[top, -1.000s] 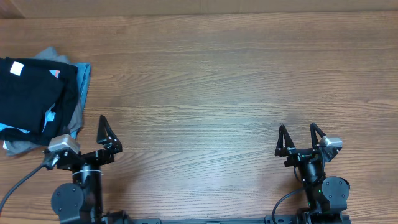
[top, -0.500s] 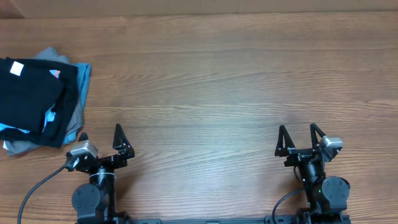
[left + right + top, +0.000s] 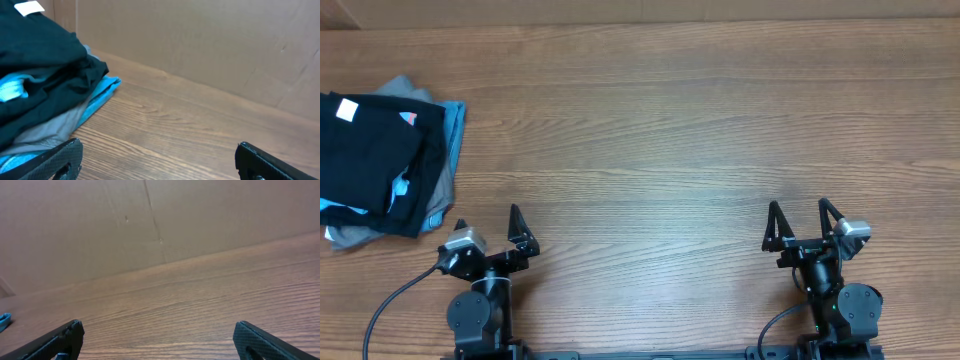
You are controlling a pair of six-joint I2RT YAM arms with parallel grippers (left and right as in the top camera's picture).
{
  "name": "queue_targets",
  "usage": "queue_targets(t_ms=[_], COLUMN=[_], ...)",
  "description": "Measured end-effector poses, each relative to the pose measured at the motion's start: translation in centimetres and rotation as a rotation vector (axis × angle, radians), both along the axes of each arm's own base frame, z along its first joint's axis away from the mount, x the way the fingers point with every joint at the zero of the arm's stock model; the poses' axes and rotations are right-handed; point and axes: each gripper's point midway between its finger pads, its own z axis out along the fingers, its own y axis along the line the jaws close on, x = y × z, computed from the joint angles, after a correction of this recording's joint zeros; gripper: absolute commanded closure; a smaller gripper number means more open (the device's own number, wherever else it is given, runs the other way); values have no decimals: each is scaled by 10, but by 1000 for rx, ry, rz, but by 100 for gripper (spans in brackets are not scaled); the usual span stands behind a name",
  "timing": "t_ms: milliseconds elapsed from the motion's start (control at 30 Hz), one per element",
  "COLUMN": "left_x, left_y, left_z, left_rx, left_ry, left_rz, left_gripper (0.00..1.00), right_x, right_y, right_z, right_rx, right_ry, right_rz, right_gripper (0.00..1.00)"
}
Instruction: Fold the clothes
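Left gripper (image 3: 487, 218) and right gripper (image 3: 799, 207): jaws wide, empty. Black soft-fabric T-shirt (image 3: 370, 150) tops far-left pile. Best to pinch its edge only, leaving light blue garment (image 3: 456, 120) underneath.

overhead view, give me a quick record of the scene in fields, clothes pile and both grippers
pile location: far left edge of the table
top of pile: black garment, white tag showing
beneath: light blue T-shirt and grey garment, edges poking out
left gripper: open, empty, just right of the pile's near corner, not touching it
right gripper: open, empty, over bare wood at the near right
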Motion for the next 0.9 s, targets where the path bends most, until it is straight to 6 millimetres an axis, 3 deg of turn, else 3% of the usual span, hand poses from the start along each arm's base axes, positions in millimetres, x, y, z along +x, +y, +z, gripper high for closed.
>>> queue_targets(t_ms=[333,567,900], left_x=[2,3,3], left_y=[-13,-28,-28], left_z=[0,0,0], left_rx=[188,215,215], left_ry=[25,22,22], left_rz=[-69,-129,-130], left_gripper=[0,0,0], right_x=[0,0,0], right_y=[0,0,0], right_z=[0,0,0], right_rx=[0,0,0], right_ry=[0,0,0], right_rz=[0,0,0], right_gripper=[0,0,0])
